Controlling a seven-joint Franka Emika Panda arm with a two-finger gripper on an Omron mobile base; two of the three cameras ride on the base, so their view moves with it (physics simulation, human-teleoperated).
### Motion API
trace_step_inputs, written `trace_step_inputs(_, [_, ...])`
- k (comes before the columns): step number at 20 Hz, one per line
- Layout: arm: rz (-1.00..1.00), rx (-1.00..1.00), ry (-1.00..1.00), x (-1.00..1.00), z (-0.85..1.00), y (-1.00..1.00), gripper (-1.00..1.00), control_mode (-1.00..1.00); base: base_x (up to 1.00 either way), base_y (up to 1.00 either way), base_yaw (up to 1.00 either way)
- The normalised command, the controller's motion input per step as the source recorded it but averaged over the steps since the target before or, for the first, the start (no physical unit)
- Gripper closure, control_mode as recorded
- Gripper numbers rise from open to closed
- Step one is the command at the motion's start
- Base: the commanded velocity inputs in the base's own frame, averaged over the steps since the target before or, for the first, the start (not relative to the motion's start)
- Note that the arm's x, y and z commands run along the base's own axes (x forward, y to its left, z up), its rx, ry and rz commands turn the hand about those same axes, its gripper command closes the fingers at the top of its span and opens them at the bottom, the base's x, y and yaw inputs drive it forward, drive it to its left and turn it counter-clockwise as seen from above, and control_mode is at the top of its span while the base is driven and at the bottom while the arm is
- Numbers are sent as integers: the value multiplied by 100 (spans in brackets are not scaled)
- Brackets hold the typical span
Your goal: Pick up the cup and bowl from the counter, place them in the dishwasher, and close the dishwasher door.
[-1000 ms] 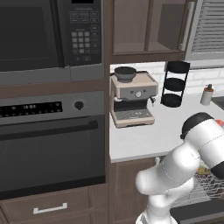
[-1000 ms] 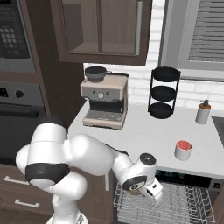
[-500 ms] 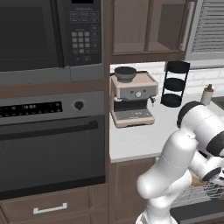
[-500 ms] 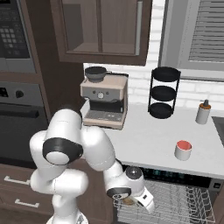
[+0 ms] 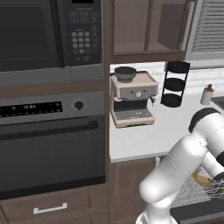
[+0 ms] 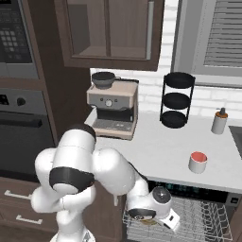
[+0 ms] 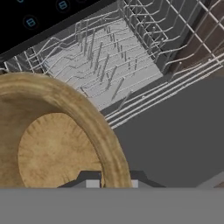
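Pale grey-white counter (image 6: 156, 151) over brown cabinets. Stood directly on it: coffee machine (image 6: 112, 109) toward the left, black three-tier stand (image 6: 176, 100) against the back wall, white bottle with a brown cap (image 6: 219, 121) farther right, and white cup, red inside (image 6: 198, 162), upright near the front edge, well apart from the rest.

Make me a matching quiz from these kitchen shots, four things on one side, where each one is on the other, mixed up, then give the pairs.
Things:
1. bowl
2. cup
3. coffee machine
4. white bottle

Places:
A. back of the counter, far right by the wall
B. in the gripper, over the dishwasher rack
C. on the counter near its front edge, right side
D. on the counter's left end, beside the oven column

Pairs: 1-B, 2-C, 3-D, 4-A
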Motion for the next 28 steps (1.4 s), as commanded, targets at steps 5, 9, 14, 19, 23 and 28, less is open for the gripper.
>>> trace_step_inputs(5, [0, 2, 0, 41, 0, -31, 100, -100, 0, 0, 0])
trace_step_inputs(9, [0, 0, 0, 7, 0, -4, 100, -100, 0, 0, 0])
trace_step_inputs(14, [2, 0, -1, 0, -10, 0, 100, -100, 0, 0, 0])
trace_step_inputs(19, [0, 0, -4, 0, -2, -12, 100, -100, 0, 0, 0])
trace_step_inputs(23, [2, 0, -2, 0, 0, -38, 100, -100, 0, 0, 0])
trace_step_inputs(28, [4, 0, -1, 3, 0, -44, 100, -100, 0, 0, 0])
